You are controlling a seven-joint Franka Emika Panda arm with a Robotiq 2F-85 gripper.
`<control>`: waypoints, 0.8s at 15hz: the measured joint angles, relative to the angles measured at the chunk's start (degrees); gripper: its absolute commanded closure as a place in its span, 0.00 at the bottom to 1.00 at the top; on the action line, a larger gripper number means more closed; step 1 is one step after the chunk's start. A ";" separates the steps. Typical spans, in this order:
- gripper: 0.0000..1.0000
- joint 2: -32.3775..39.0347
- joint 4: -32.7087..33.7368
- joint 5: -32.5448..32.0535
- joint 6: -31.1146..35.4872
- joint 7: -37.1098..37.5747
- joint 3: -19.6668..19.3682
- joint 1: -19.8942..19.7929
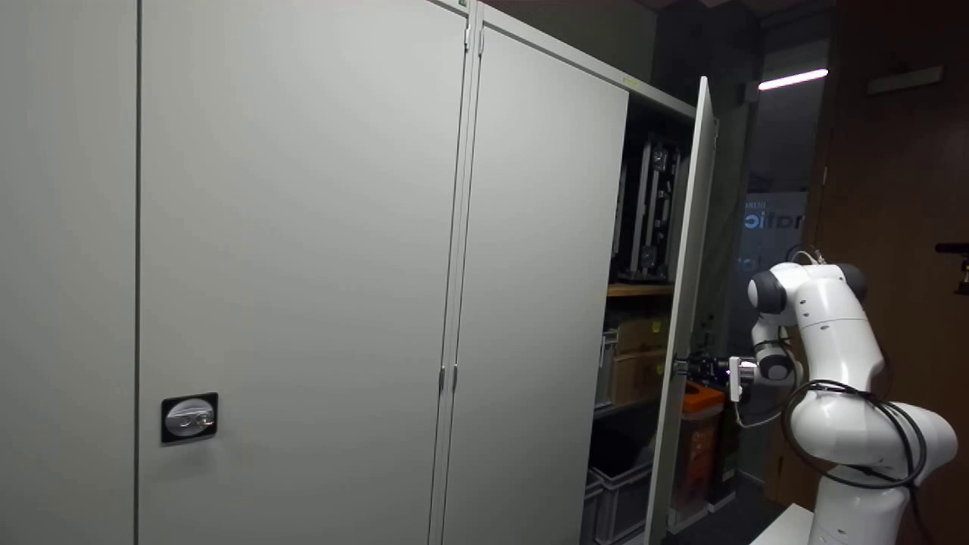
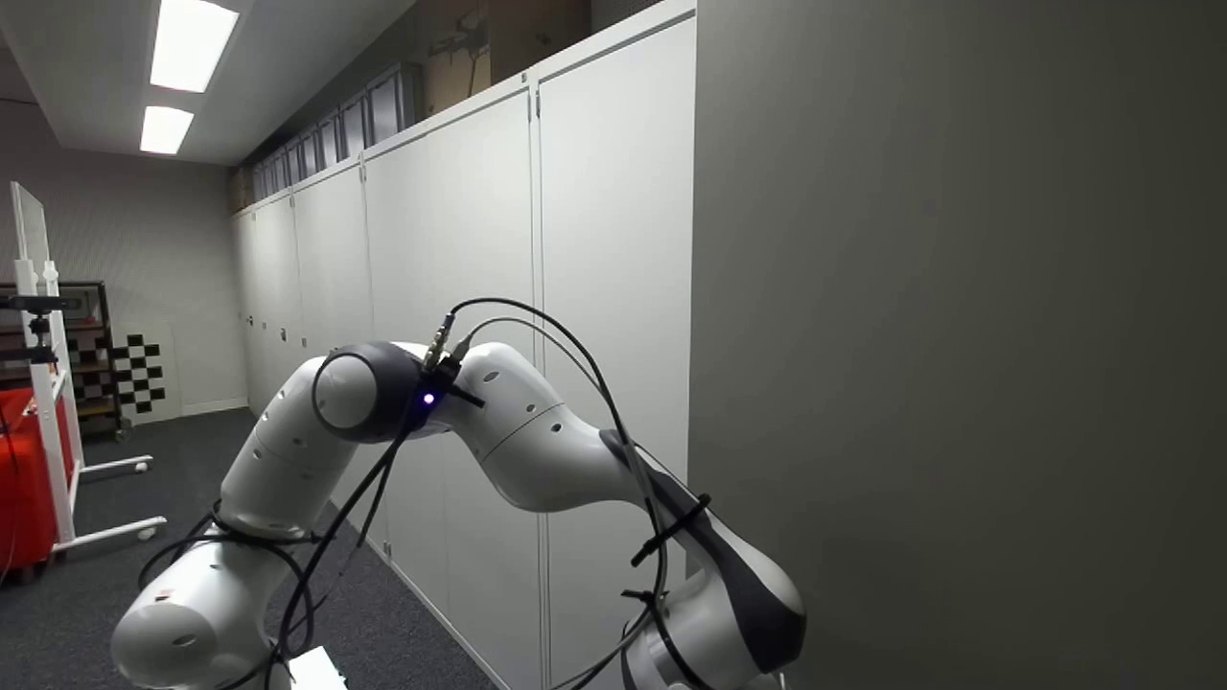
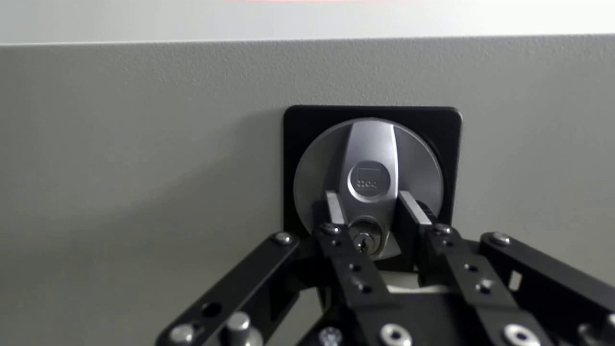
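Handle [image 3: 371,146], silver, qty 1, on open cabinet door [image 1: 695,216]. Hand [image 3: 369,207] clamped on same, either side. Prob. stiff, smooth, slightly slippery, not fragile; best hold: flanks of raised mid pt.

Ceiling lights [image 2: 195,44] shine above a dark grey floor [image 2: 182,470].
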 measured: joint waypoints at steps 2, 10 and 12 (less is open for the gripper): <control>0.92 0.00 0.04 -0.53 -0.38 0.19 0.00 -0.48; 0.92 0.00 0.81 -2.70 -0.96 2.03 0.00 -1.63; 0.92 0.00 0.93 -3.07 -1.08 2.33 0.00 -1.88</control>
